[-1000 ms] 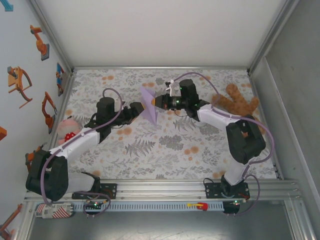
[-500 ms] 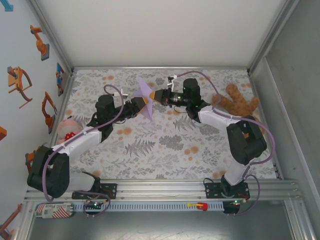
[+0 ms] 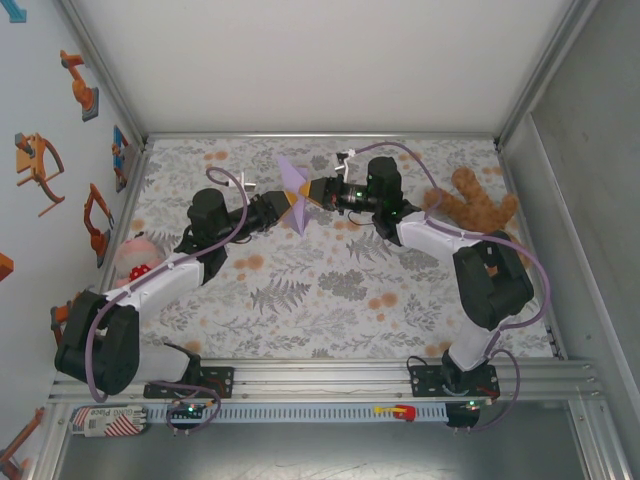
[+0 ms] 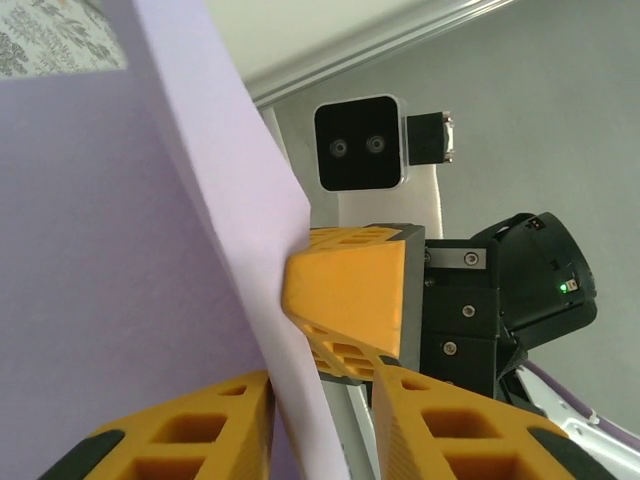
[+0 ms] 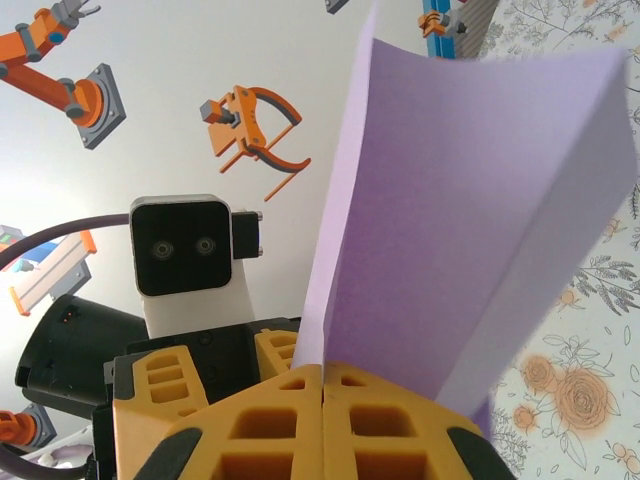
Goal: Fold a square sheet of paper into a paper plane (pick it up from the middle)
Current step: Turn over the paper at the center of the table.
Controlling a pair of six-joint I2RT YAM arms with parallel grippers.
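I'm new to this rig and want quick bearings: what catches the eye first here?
A creased lavender paper hangs above the far middle of the flowered tablecloth, pinched in the right claw. The left claw faces it, fingers straddling the sheet's edge. A brown teddy bear lies at the far right.

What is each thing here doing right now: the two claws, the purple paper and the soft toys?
Sheet of paper: creased, held up off the table.
Right gripper: shut on the paper.
Left gripper: jaws apart, straddling the paper.
Teddy bear: lying on the table's right side, no gripper on it.
Pink plush toy: lying at the table's left edge.
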